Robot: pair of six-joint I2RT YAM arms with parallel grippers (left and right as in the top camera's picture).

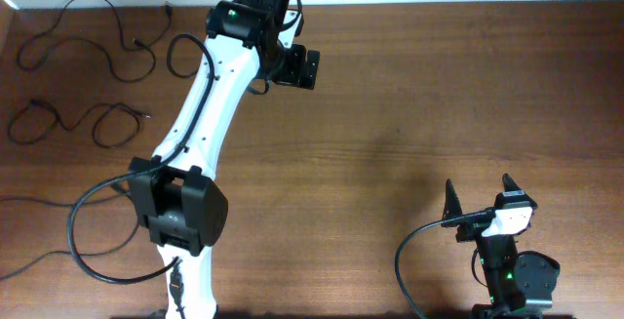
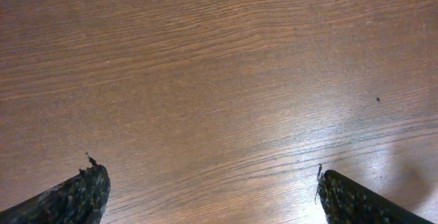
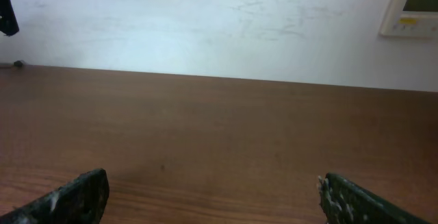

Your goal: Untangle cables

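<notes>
Two thin black cables lie apart at the table's far left in the overhead view: one (image 1: 125, 38) looped near the back edge, the other (image 1: 68, 127) in a wavy line below it. My left gripper (image 1: 304, 66) hovers well to their right near the back of the table, open; its wrist view shows only bare wood between the fingertips (image 2: 89, 190). My right gripper (image 1: 480, 192) stands open at the front right, far from the cables, with nothing between its fingertips (image 3: 342, 195). Only the right wrist view shows a cable, just a small end at its left edge.
The left arm's white link (image 1: 210, 104) stretches diagonally from its base (image 1: 180, 212) across the left half. Thick black robot cables loop at the front left (image 1: 88, 260) and beside the right base (image 1: 402, 260). A white wall with a panel (image 3: 410, 5) rises behind the table.
</notes>
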